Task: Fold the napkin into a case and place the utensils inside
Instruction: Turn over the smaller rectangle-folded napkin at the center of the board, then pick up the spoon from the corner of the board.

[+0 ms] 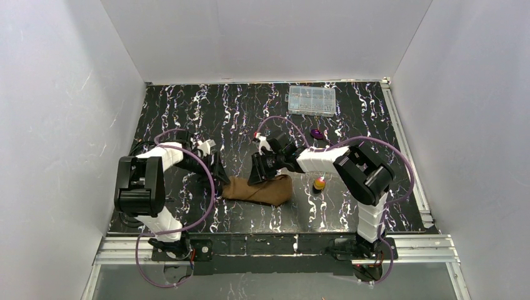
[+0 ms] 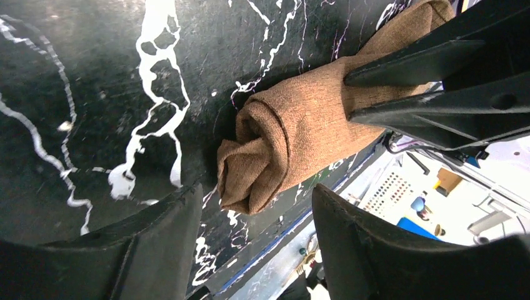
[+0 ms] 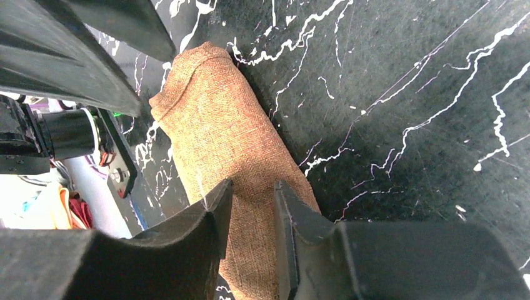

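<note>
Here we hold the rolled napkin (image 1: pixel 259 189), lower centre of the overhead view, pinched in our right gripper (image 3: pixel 251 186), probably to steady it. Our left gripper (image 2: pixel 256 195) gapes just off its end. The purple-headed utensil (image 1: pixel 317 134) and gold-headed utensil (image 1: pixel 319 183) lie outside, to its right.

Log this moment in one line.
napkin: rolled up | left fingers: open at its end | right fingers: pinching napkin | purple utensil, gold-orange utensil: lying outside napkin

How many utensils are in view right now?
2. The purple-headed utensil lies near the clear compartment box; the gold-orange-headed utensil lies right of the napkin, beside the right arm. The arms could hide more.
</note>
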Motion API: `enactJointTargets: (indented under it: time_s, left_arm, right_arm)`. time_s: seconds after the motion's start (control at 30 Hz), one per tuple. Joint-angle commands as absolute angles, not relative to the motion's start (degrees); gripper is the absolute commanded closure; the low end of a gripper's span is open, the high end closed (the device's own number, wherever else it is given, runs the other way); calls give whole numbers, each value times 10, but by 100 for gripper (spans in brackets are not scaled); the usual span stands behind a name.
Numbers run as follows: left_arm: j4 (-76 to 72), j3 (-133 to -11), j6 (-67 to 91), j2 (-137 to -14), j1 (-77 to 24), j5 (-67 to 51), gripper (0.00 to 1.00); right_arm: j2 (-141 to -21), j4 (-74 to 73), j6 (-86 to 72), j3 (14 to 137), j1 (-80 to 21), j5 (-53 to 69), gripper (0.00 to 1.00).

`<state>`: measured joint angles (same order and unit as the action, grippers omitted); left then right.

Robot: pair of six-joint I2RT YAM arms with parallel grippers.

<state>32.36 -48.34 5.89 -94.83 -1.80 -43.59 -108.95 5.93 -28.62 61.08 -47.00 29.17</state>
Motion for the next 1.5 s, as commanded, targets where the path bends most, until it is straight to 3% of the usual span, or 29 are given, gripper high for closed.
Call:
enactJointTargets:
  time_s: [0.0,0.1,0.2,0.37,0.6,0.73,0.9,1.07,1.23,1.47]
  left_arm:
    - [388,-530,25,-887,-1,-407,37]
    - [421,-568,-31,-865,-1,-390,37]
    - [423,-602,-54,-869,-2,-452,42]
    - [406,-602,-83,-903,-78,-607,55]
    - [435,-614,-182,-997,-105,-591,77]
    - [482,-619,-253,-1004,-105,-575,81]
    - [508,-615,-309,-969,-105,-577,83]
    - [508,-611,-344,-968,-105,-561,83]
    - [510,-619,-383,-1004,-107,-515,84]
    - [490,-629,-412,-1031,-115,-424,84]
  right_arm:
    - [-1104,90,-290,634,-472,306,63]
    - [-1114,85,-281,639,-475,308,67]
    - [-1124,70,-269,653,-482,301,68]
    - [-1122,47,-253,687,-483,297,56]
    - [-1083,29,-251,688,-446,313,46]
    - [-1003,14,-252,648,-382,332,46]
    - [-907,-23,-246,582,-363,353,53]
    - [-868,52,-296,493,-378,419,77]
    - [-911,88,-297,450,-383,462,92]
    - [-1026,76,-266,470,-383,442,96]
